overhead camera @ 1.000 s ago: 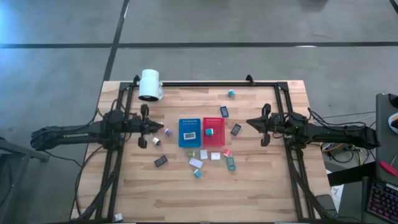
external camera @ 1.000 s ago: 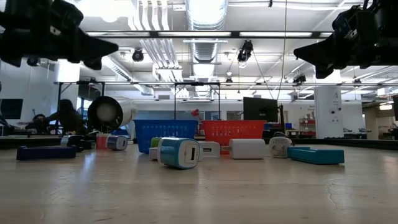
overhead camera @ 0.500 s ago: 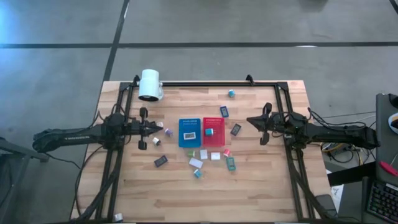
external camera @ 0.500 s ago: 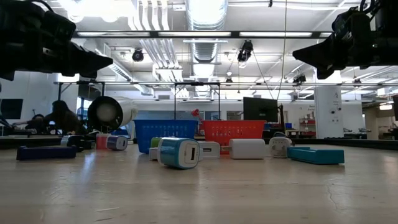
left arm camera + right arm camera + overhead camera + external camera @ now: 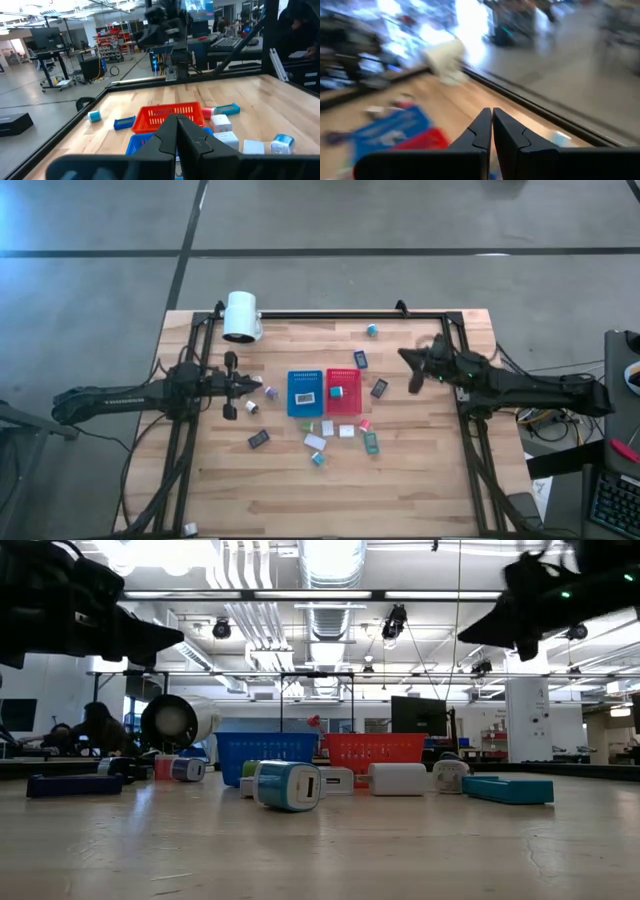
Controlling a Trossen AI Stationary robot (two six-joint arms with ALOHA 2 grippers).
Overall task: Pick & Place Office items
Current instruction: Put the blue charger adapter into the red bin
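Barely begun, by the look of it: most of the office items (image 5: 316, 442) lie scattered on the wooden counter (image 5: 400, 490) around the two perforated trays, not in them. The blue tray (image 5: 303, 393) holds one small pale piece and the red tray (image 5: 342, 392) one small teal piece; everything else sits loose. A cluster lies just in front of the trays: white blocks, a teal block, a pink and a green bit, and a dark block off toward the left arm's side. Others lie apart: a teal piece near the far rail, two dark pieces beside the red tray, and a purple and a white bit close to the left pincer (image 5: 256, 384). That left pincer hangs above the counter near the blue tray, its fingers pressed together and holding nothing. The right pincer (image 5: 404, 356) is raised over the counter's right side beyond the red tray, likewise closed and empty. A big white cylinder (image 5: 241, 316) stands at the far left corner. So I judge two pieces placed at most, and a dozen or so left to gather.
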